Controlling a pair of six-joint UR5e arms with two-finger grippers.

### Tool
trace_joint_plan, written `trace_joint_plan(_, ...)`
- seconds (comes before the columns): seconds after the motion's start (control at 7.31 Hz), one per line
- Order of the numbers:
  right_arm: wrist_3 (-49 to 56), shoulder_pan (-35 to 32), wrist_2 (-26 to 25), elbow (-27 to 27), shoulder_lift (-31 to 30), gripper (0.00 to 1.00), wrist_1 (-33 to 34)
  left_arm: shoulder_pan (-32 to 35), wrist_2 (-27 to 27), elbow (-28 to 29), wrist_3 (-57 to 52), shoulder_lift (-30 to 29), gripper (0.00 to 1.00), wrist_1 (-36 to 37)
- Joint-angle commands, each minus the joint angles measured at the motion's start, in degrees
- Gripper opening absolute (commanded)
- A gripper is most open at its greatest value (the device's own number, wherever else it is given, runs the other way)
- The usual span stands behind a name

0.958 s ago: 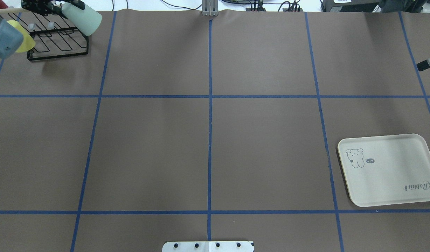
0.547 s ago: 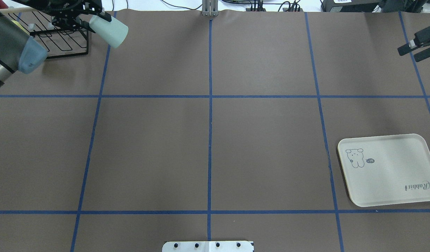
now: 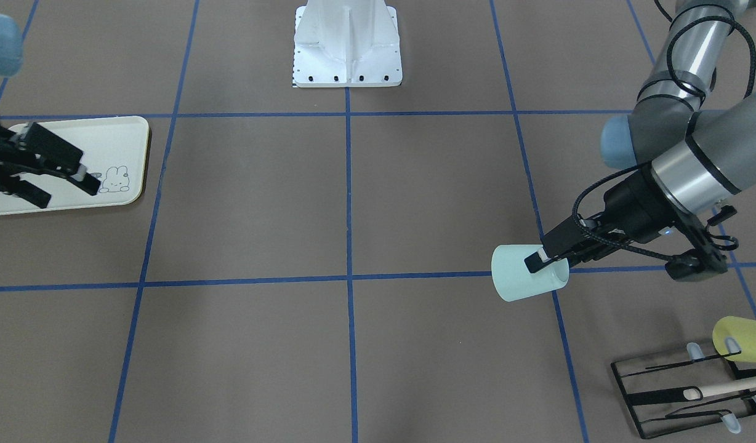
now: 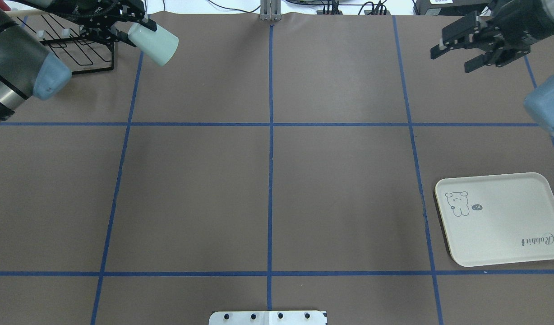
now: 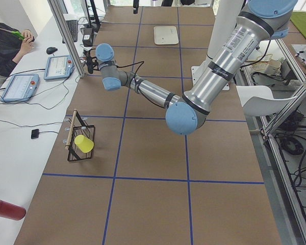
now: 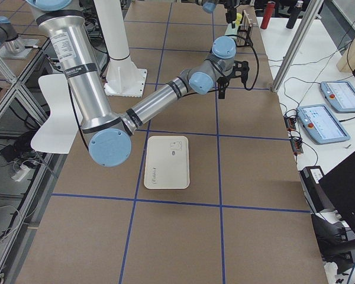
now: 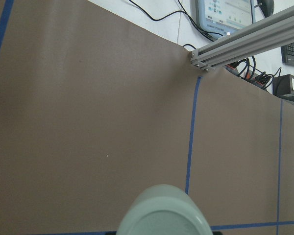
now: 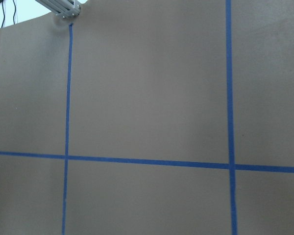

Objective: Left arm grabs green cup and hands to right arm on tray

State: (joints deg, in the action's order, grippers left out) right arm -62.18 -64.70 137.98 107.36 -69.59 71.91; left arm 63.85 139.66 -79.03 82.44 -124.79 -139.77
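My left gripper (image 4: 136, 30) is shut around the base end of the pale mint-green cup (image 4: 157, 39) and holds it on its side above the table's far left, just right of the rack. In the front-facing view the cup (image 3: 526, 274) hangs off the left gripper (image 3: 541, 258). The left wrist view shows only the cup's base (image 7: 161, 215). My right gripper (image 4: 454, 55) is open and empty in the air at the far right. The cream tray (image 4: 507, 225) lies near the right edge and also shows in the front-facing view (image 3: 116, 138).
A black wire rack (image 4: 80, 54) stands at the far left corner. In the front-facing view the rack (image 3: 661, 394) holds a yellow-green cup (image 3: 740, 337) and a wooden stick. The white robot base (image 3: 347, 43) sits at the near middle edge.
My left gripper has carried the green cup rightward, away from the rack. My right gripper has come in from the right edge, moving left over the far right of the table.
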Motion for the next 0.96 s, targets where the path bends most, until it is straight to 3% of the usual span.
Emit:
trace_joint_plan(0.0, -19.2, 9.8, -8.5, 0.1, 1.3, 0.99, -16.1, -1.7, 0.0, -2.2, 2.4, -0.1, 0.22, -0.1)
trace_joint_plan(0.27, -29.5, 16.4, -13.2, -0.3, 1.3, 0.99, -29.1, -6.4, -7.6, -5.2, 10.7, -0.1, 0.22, -5.5)
trace_joint_plan(0.82, -41.0, 20.2, -14.8, -0.8, 1.5, 0.99, -45.0, -11.0, -16.9, -4.6, 37.0, 0.9, 0.22, -33.2)
